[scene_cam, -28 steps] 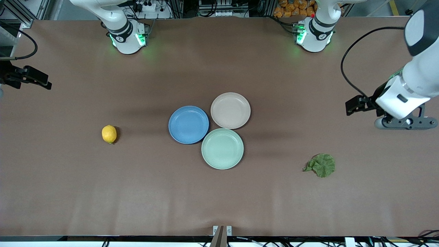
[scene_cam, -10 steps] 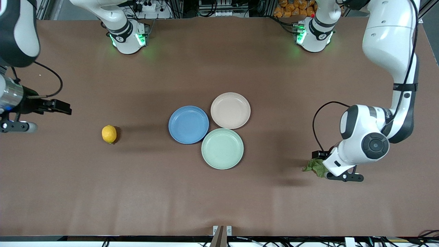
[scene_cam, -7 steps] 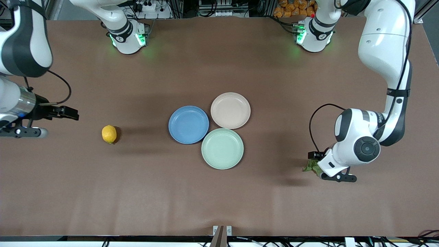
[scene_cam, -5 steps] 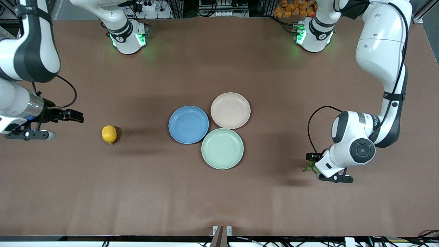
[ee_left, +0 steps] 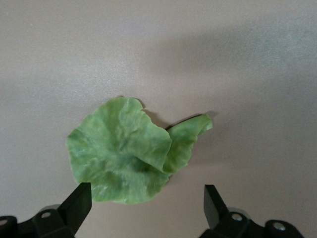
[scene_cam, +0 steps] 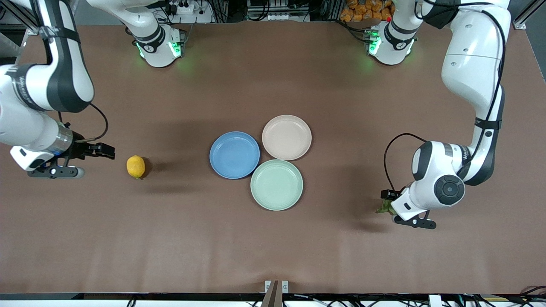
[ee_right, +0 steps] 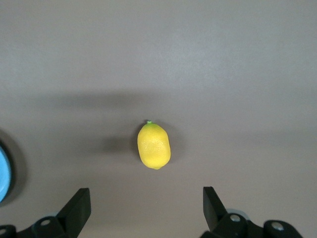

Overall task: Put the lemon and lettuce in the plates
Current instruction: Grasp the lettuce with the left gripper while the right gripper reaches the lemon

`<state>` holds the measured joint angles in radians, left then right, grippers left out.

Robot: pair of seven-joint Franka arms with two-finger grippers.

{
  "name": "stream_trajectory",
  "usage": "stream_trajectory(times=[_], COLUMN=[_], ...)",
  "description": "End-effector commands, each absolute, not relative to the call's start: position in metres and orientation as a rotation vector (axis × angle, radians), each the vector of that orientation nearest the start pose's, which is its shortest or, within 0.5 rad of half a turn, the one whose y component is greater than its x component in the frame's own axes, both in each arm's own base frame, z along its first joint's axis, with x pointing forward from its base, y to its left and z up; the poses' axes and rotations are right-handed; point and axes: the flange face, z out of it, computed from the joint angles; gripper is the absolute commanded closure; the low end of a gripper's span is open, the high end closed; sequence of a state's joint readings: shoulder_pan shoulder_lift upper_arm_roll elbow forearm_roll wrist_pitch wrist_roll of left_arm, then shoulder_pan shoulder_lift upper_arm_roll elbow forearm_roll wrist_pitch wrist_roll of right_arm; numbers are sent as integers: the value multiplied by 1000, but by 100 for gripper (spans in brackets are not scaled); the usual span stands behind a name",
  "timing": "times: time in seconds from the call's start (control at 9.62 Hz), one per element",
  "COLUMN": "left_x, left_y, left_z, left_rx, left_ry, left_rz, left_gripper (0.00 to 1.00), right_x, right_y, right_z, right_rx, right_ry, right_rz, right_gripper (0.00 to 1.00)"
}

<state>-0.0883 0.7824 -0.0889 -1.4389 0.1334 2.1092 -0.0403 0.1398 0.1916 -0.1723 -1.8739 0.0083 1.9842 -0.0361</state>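
Note:
The lemon (scene_cam: pixel 135 166) lies on the table toward the right arm's end, beside the blue plate (scene_cam: pixel 234 154). It also shows in the right wrist view (ee_right: pixel 154 146). My right gripper (ee_right: pixel 147 198) is open and empty, above the table a short way from the lemon, toward the right arm's end (scene_cam: pixel 55 172). The lettuce (ee_left: pixel 119 158) lies flat toward the left arm's end; in the front view only its edge (scene_cam: pixel 384 208) shows under the wrist. My left gripper (ee_left: pixel 146 194) is open just above the leaf's edge. The beige-pink plate (scene_cam: pixel 286 137) touches the blue one. Both plates are empty.
A pale mint-green plate (scene_cam: pixel 276 184) sits against the blue and beige-pink plates, nearer to the front camera. The blue plate's rim (ee_right: pixel 4 171) shows at the edge of the right wrist view. The brown table (scene_cam: pixel 273 247) is bare elsewhere.
The right gripper has moved closer to the lemon. The left gripper has come over the lettuce and now hides most of it. Lemon, lettuce and plates have not moved.

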Motion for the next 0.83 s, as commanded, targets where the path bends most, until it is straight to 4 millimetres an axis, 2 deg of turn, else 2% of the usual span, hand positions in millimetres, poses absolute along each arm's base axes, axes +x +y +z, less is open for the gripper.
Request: stream_trajectory(times=[0.0, 0.21, 0.42, 0.73], left_x=[707, 709, 710, 709], left_y=[-108, -108, -99, -100], left_z=[208, 201, 197, 186], left_rx=[-3049, -3044, -3037, -3034], left_ry=[359, 435, 497, 517], left_rz=[151, 133, 136, 144], left_gripper=[0, 0, 0, 0], right_x=[594, 591, 589, 592], right_y=[-19, -25, -26, -30], right_z=[386, 356, 333, 296], right_rx=[-3151, -3157, -3162, -3164], right_ry=[-21, -8, -11, -1], right_rz=[110, 91, 100, 138], right_gripper=[0, 0, 0, 0])
